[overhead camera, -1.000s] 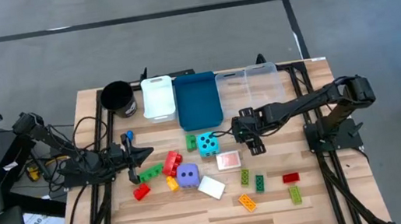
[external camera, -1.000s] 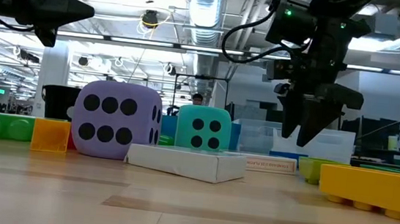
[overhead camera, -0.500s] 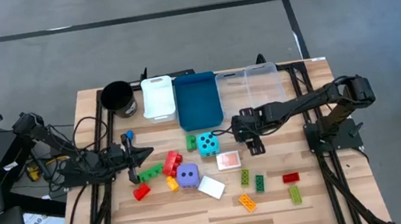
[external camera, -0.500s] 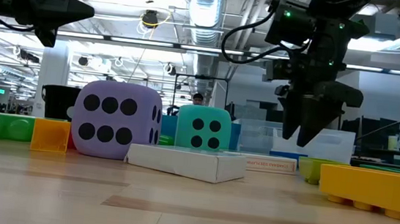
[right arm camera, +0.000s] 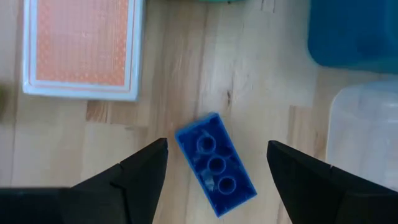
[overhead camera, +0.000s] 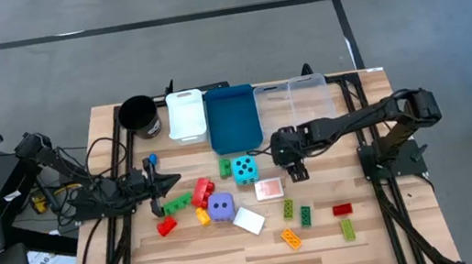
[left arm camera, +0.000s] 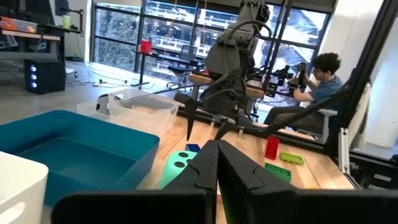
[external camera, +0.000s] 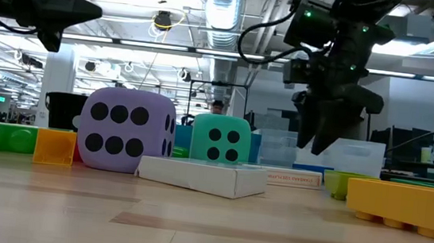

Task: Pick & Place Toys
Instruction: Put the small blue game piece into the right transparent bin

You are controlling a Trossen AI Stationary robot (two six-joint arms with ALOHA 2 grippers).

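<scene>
Right gripper (right arm camera: 214, 165) hangs with fingers open over a blue brick (right arm camera: 215, 163) lying skewed between them on the counter (right arm camera: 74, 137); a descending fingertip could clip its corner and spin it away.

No text, label, brand or number is showing legibly on anything around either claw; every printed mark is staying unreadable.
</scene>
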